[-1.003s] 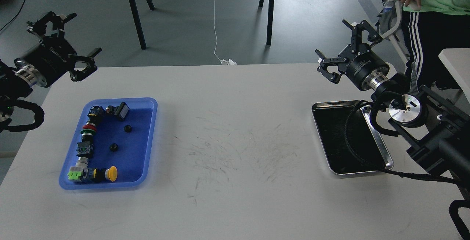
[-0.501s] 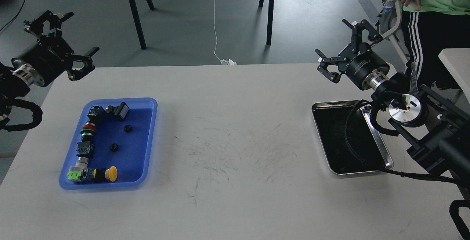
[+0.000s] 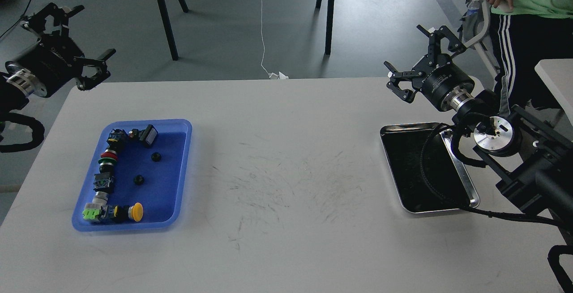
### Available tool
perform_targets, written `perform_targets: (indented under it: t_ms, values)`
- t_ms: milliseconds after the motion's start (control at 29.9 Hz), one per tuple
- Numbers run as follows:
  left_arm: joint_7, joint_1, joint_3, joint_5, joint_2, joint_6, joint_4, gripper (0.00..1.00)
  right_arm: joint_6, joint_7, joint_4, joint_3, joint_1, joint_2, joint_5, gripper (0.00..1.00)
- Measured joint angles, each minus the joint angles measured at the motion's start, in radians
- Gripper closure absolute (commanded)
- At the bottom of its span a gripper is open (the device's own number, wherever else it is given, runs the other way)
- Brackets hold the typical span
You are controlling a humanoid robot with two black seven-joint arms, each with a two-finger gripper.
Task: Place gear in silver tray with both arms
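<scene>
Two small black gears (image 3: 155, 156) (image 3: 138, 179) lie in the blue tray (image 3: 179, 176) on the left of the white table. The silver tray (image 3: 394, 127) lies on the right, its dark bottom bare; a black cable of my right arm hangs over it. My left gripper (image 3: 87, 35) is open and empty, raised beyond the table's far left corner, well behind the blue tray. My right gripper (image 3: 403, 46) is open and empty, raised above the table behind the silver tray's far edge.
The blue tray also holds a row of push-button switch parts (image 3: 105, 172) along its left side, with a yellow button (image 3: 135, 211) at the front. A person (image 3: 528, 10) stands at the far right. Black stand legs (image 3: 165, 15) are on the floor behind the table.
My left gripper has risen slightly, still open. The right gripper has barely moved. The gears and trays have not moved.
</scene>
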Motion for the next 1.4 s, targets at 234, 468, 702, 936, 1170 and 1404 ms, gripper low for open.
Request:
perform_targets:
  t_ms: [234,468,702,936,1170,1404]
  values:
    - [0.008,-0.016,-0.01,-0.008,-0.005,0.0,0.042,0.01,0.0,0.0,0.0,-0.001,-0.003,-0.003,0.0,0.01]
    - [0.047,-0.026,0.008,0.001,-0.012,0.0,0.063,0.01,0.0,0.002,0.001,-0.002,-0.009,-0.002,0.0,0.01]
    - [0.17,-0.022,0.023,0.014,0.002,0.0,0.047,0.01,0.002,0.002,0.002,-0.001,-0.012,-0.001,0.0,0.01]
    - [0.223,-0.023,0.038,0.04,0.03,0.0,0.031,0.02,0.002,0.002,0.002,-0.002,-0.014,0.0,0.0,0.01]
    - [0.08,0.011,0.032,0.036,0.037,0.0,0.021,0.01,0.003,0.002,0.004,-0.003,-0.022,-0.008,0.0,0.01]
    - [0.063,0.03,-0.091,0.032,0.04,0.0,-0.004,0.01,0.003,0.001,0.005,-0.004,-0.027,-0.006,0.0,0.01]
